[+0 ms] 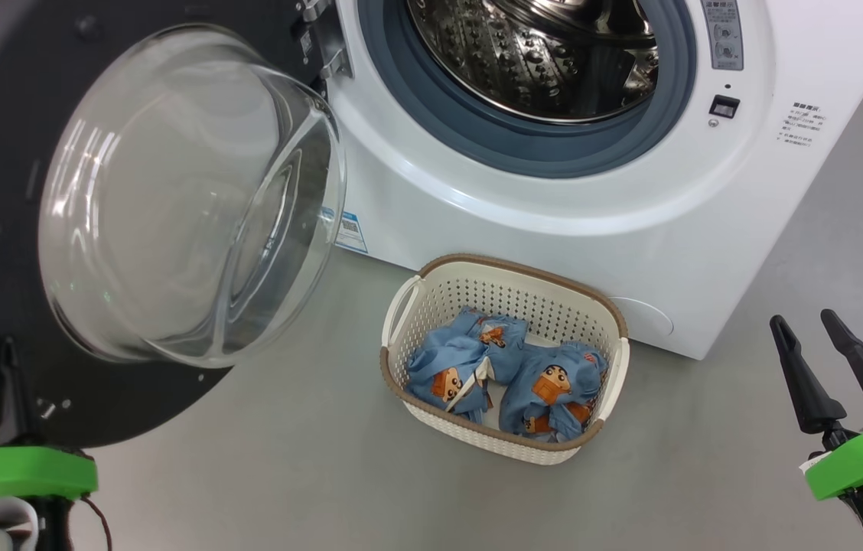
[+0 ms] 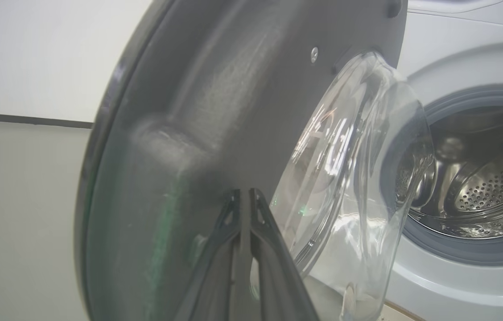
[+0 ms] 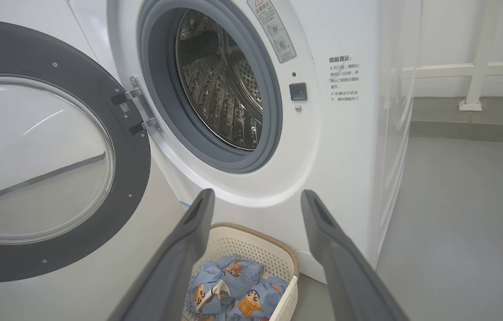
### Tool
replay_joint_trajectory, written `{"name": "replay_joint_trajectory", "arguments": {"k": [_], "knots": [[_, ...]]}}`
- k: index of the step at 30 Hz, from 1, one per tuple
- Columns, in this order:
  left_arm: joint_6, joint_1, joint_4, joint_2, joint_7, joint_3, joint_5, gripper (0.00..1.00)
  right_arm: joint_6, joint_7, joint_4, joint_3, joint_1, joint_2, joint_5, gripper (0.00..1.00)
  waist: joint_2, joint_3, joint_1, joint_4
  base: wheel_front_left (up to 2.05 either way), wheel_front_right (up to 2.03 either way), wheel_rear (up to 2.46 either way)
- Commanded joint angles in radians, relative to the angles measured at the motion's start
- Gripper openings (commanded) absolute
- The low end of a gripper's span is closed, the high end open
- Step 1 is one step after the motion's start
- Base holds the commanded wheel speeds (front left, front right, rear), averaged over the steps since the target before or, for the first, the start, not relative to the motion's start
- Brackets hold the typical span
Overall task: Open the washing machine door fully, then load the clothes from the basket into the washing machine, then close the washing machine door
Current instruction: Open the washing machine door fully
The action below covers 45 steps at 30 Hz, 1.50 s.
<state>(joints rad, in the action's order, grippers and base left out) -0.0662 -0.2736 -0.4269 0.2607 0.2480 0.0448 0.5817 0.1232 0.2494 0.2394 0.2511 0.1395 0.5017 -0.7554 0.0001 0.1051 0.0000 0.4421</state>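
The washing machine door [image 1: 171, 199] stands swung wide to the robot's left, its glass bulge facing the camera, so the opening step looks about done; the left claw [image 1: 4, 352] has its fingers pressed together, tips at the lower edge of the door's dark inner face, though whether they touch it I cannot tell; the right claw [image 1: 804, 325] hangs with fingers well apart, holding nothing, at the lower right. The basket [image 1: 531, 298] sits on the floor just in front of the washing machine [image 1: 554, 207], below the drum [image 1: 538, 53]; the clothes [image 1: 554, 383] lie in it as two bundles side by side along its long axis, which runs roughly across the head view. From the right claw the basket lies ahead and to its left, lower down, and clearly nearer than to the left claw; the pick is likely the right arm's job, reaching left and down to the nearer bundle.
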Motion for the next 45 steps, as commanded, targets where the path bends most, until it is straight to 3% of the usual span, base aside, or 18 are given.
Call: {"name": "replay_joint_trajectory", "arguments": {"k": [1, 15, 32, 45], "knots": [[0.004, -0.057, 0.003, 0.046, 0.014, 0.061, -0.015, 0.0, 0.008, 0.012, -0.022, 0.012, 0.027, 0.034, 0.001, 1.0, -0.0001, 0.005, 0.0, 0.0, 0.0, 0.0, 0.0], [0.055, -0.182, -0.139, 0.023, 0.014, 0.22, -0.127, 0.0, 0.008, 0.012, -0.03, 0.024, 0.071, 0.062, 0.009, 1.0, -0.0001, 0.076, 0.0, -0.011, 0.0, 0.0, 0.0], [0.109, -0.305, -0.277, 0.033, 0.014, 0.395, -0.25, 0.0, 0.008, 0.012, -0.033, 0.042, 0.121, 0.098, 0.013, 1.0, -0.0001, 0.15, 0.0, -0.035, 0.0, 0.0, 0.0], [0.125, -0.36, -0.358, 0.05, 0.014, 0.489, -0.331, 0.0, 0.008, 0.012, -0.028, 0.066, 0.144, 0.111, 0.012, 1.0, -0.0001, 0.164, 0.0, -0.043, 0.0, 0.0, 0.0]]}}
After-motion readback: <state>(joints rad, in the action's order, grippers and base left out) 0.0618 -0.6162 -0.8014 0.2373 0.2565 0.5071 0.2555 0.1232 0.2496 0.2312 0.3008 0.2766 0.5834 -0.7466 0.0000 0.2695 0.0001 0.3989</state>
